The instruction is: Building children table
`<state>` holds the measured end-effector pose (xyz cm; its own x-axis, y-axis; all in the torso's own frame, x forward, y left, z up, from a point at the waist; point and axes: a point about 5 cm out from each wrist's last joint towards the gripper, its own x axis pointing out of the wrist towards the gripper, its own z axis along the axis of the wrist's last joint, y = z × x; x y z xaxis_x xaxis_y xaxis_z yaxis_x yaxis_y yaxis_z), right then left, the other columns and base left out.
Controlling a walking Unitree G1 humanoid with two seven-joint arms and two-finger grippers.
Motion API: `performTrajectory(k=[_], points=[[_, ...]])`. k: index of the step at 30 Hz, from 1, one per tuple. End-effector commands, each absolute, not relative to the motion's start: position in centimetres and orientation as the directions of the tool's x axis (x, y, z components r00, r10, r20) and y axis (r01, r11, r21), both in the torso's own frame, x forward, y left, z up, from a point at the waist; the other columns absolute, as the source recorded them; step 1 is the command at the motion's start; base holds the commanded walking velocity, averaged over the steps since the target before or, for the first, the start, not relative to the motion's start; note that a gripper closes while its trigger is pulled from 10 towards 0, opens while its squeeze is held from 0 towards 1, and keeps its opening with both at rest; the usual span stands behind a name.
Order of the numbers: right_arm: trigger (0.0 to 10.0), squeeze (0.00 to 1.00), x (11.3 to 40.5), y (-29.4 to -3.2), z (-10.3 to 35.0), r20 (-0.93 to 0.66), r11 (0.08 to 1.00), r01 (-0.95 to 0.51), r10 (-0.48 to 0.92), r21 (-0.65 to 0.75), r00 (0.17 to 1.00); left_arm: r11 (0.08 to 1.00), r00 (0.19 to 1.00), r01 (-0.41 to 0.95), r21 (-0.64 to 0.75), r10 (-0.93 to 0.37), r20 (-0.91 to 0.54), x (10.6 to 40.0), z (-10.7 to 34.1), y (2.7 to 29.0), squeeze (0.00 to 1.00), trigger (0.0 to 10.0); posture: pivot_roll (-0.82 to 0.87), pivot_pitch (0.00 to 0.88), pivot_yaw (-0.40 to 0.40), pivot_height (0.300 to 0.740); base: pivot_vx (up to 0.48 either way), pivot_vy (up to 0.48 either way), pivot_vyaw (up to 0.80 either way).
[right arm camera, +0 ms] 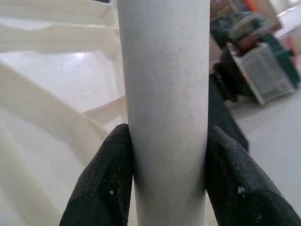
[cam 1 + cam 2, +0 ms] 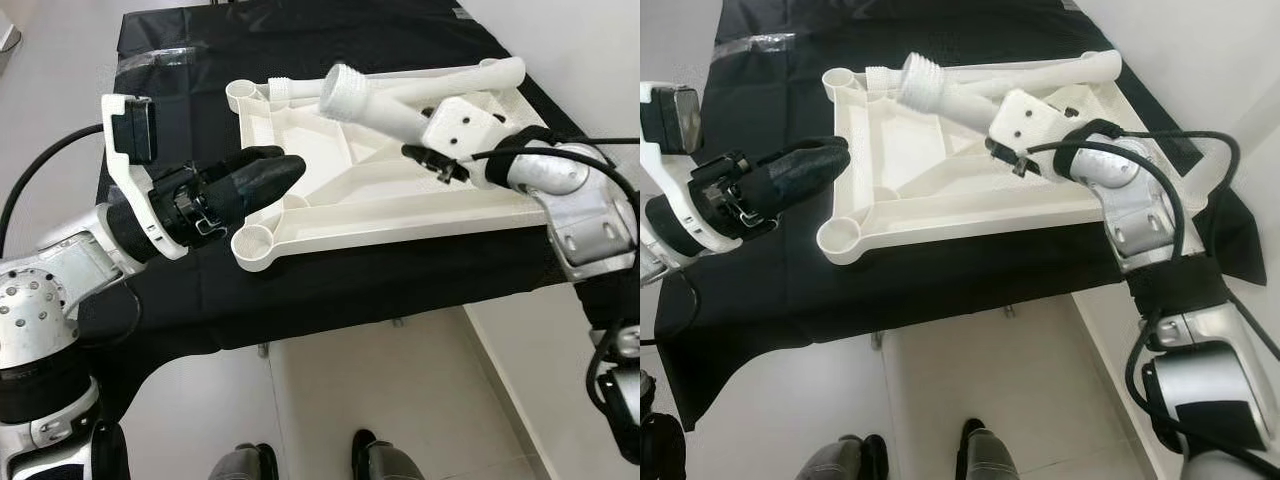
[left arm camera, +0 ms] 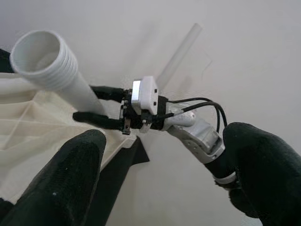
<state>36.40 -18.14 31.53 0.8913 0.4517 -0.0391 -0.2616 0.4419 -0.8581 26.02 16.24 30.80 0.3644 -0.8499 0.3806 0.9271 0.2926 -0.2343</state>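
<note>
Clamping a white table leg (image 1: 164,117), the right gripper (image 1: 164,183) had both black fingers (image 1: 101,188) pressed against the tube's sides. We saw that leg (image 2: 385,105) held at a slant above the upturned white tabletop (image 2: 400,205), with its threaded end (image 2: 345,92) raised and pointing toward the tabletop's far corner on the robot's left. The right gripper (image 2: 425,155) sat over the tabletop's right half, its silver arm (image 2: 565,195) reaching in from beyond the right edge.

The left gripper (image 2: 265,175) held nothing; in its wrist view we saw its two black fingers (image 3: 70,183) spread wide apart. It hovered just beside the tabletop's left edge, near the round corner socket (image 2: 255,245) on the near left corner. We could not tell if it touched the plastic.

The tabletop lay underside up, ribs showing, on a black cloth (image 2: 330,290) covering the table beneath it. A second white leg (image 2: 470,78) lay along the tabletop's far edge. Another corner socket (image 2: 240,92) showed at the far left corner, with a short threaded stub (image 2: 290,90) just beside it.

Below the tabletop's near side we saw light floor (image 2: 380,400) and a person's feet in dark shoes (image 2: 375,460).
</note>
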Motion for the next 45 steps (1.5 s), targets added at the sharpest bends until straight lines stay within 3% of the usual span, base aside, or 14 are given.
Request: performTrajectory(k=[1, 3, 4, 5, 6, 9, 11, 16, 21, 28, 32, 38, 45], points=[[0.0, 0.0, 36.8, -18.3, 32.5, 0.072, 0.438, -0.116, 0.391, -0.892, 0.918, 0.371, 0.421, 0.906, -0.203, -0.832, 0.362, 25.9, 30.9, 16.7, 1.0, 10.0, -0.01, 0.222, -0.025, 0.74, 0.0, 0.0, 0.0], [0.0, 0.0, 36.8, -18.3, 32.5, 0.072, 0.438, -0.116, 0.391, -0.892, 0.918, 0.371, 0.421, 0.906, -0.203, -0.832, 0.362, 25.9, 30.9, 16.7, 1.0, 10.0, -0.01, 0.222, -0.025, 0.74, 0.0, 0.0, 0.0], [0.0, 0.0, 37.1, -18.1, 32.7, 0.153, 0.439, -0.017, 0.348, -0.898, 0.925, 0.437, 0.473, 0.881, -0.18, -0.815, 0.335, 26.2, 31.0, 16.8, 1.0, 10.0, -0.01, 0.222, -0.027, 0.74, 0.0, 0.0, 0.0], [0.0, 0.0, 37.1, -18.1, 32.7, 0.153, 0.439, -0.017, 0.348, -0.898, 0.925, 0.437, 0.473, 0.881, -0.18, -0.815, 0.335, 26.2, 31.0, 16.8, 1.0, 10.0, -0.01, 0.222, -0.027, 0.74, 0.0, 0.0, 0.0], [0.0, 0.0, 37.0, -17.1, 32.8, 0.261, 0.384, 0.115, 0.352, -0.916, 0.899, 0.525, 0.545, 0.837, -0.154, -0.778, 0.313, 26.7, 31.2, 16.9, 0.0, 10.0, 0.0, 0.226, -0.026, 0.74, 0.0, 0.0, 0.0], [0.0, 0.0, 36.9, -16.3, 32.8, 0.327, 0.348, 0.196, 0.372, -0.917, 0.869, 0.579, 0.59, 0.804, -0.136, -0.749, 0.302, 27.0, 31.4, 17.0, 0.0, 10.0, 0.0, 0.227, -0.025, 0.74, 0.0, 0.0, 0.0], [0.0, 0.0, 36.5, -14.0, 31.6, 0.335, 0.238, 0.249, 0.469, -0.939, 0.817, 0.651, 0.645, 0.754, -0.084, -0.711, 0.28, 27.4, 31.7, 17.1, 0.0, 10.0, 0.0, 0.232, -0.023, 0.74, 0.0, 0.0, 0.0], [0.0, 0.0, 36.2, -11.1, 28.4, 0.204, 0.125, 0.162, 0.599, -0.979, 0.774, 0.689, 0.665, 0.725, 0.019, -0.707, 0.242, 27.4, 32.1, 16.8, 0.0, 10.0, 0.0, 0.235, -0.025, 0.74, 0.0, 0.0, 0.0], [0.0, 0.0, 36.3, -9.8, 25.8, 0.094, 0.037, 0.092, 0.653, -0.995, 0.751, 0.705, 0.678, 0.703, 0.087, -0.703, 0.215, 27.4, 32.2, 16.4, 0.0, 10.0, 0.0, 0.234, -0.026, 0.74, 0.0, 0.0, 0.0], [0.0, 0.0, 36.5, -9.0, 21.6, -0.066, -0.099, 0.004, 0.687, -0.995, 0.724, 0.651, 0.655, 0.713, 0.262, -0.751, 0.083, 27.1, 31.4, 14.7, 0.0, 10.0, 0.01, 0.232, -0.029, 0.74, 0.0, 0.0, 0.0], [0.0, 0.0, 36.6, -7.6, 21.2, -0.089, -0.153, 0.031, 0.72, -0.988, 0.689, 0.599, 0.719, 0.659, 0.454, -0.68, -0.145, 29.3, 30.2, 14.0, 0.0, 10.0, 0.02, 0.23, -0.029, 0.74, 0.0, 0.0, 0.0], [0.0, 0.0, 36.6, -6.6, 21.4, -0.082, -0.166, 0.063, 0.74, -0.984, 0.667, 0.559, 0.734, 0.667, 0.492, -0.608, -0.304, 31.3, 29.0, 13.8, 0.0, 10.0, 0.02, 0.224, -0.019, 0.74, 0.0, 0.0, 0.0], [0.0, 0.0, 36.8, -6.4, 21.8, -0.075, -0.169, 0.081, 0.75, -0.982, 0.657, 0.491, 0.694, 0.718, 0.493, -0.555, -0.458, 33.2, 26.8, 13.3, 0.0, 10.0, 0.02, 0.226, -0.008, 0.74, 0.0, 0.0, 0.0]])
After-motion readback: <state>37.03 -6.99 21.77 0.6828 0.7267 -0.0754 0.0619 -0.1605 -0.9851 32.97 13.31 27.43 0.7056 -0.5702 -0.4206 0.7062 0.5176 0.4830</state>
